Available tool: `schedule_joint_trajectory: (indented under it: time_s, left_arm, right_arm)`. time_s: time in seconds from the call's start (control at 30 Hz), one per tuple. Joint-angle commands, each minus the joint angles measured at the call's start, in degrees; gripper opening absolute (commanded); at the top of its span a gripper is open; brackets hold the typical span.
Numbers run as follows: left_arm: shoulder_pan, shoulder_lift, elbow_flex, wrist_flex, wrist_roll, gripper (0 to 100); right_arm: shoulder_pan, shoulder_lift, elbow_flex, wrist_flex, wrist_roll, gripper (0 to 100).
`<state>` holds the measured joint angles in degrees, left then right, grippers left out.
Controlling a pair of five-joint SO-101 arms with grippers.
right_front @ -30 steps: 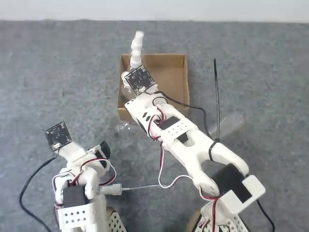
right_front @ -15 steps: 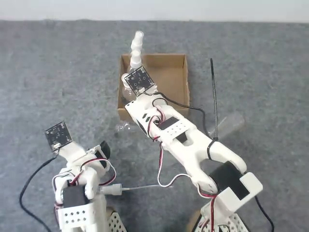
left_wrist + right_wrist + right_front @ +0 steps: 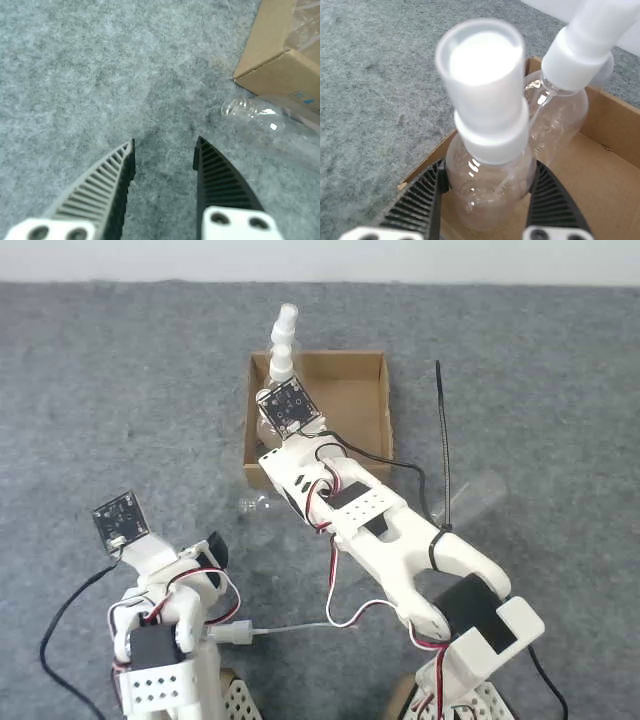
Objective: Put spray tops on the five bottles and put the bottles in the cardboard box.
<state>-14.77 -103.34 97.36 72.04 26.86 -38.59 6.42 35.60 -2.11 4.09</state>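
Right end effector [image 3: 489, 172] pinches a capped bottle [image 3: 490, 195] standing upright in a corner of the cardboard box [image 3: 615, 125], just beside a second capped bottle [image 3: 560, 115]; left end effector [image 3: 165, 141] hangs spread over the grey tabletop [image 3: 75, 75], near an uncapped bottle [image 3: 255, 112] lying outside the box.

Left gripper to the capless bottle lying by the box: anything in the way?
Nothing visible. The open left gripper hangs over bare grey carpet. The clear capless plastic bottle lies on its side beside the brown cardboard box corner, with only carpet between it and the gripper.
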Motion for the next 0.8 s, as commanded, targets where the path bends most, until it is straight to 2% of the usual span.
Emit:
schedule_joint_trajectory:
  time_s: [0.0, 0.2, 0.37, 0.77]
  left_arm:
    - [-0.26, -0.35, -0.75, 0.18, -0.26, 19]
    - [-0.26, -0.35, -0.75, 0.18, -0.26, 19]
    - [-0.26, -0.35, -0.75, 0.18, -0.26, 19]
    - [-0.26, -0.35, -0.75, 0.18, -0.26, 19]
  right_arm:
    - [0.66, -1.63, -4.13, -0.66, -0.09, 13.5]
    - [0.57, -1.89, -4.13, -0.66, -0.09, 13.9]
    - [0.48, -1.71, -4.04, -0.57, -0.18, 24.6]
    - [0.4, -2.68, -4.13, 2.51, 0.0, 23.0]
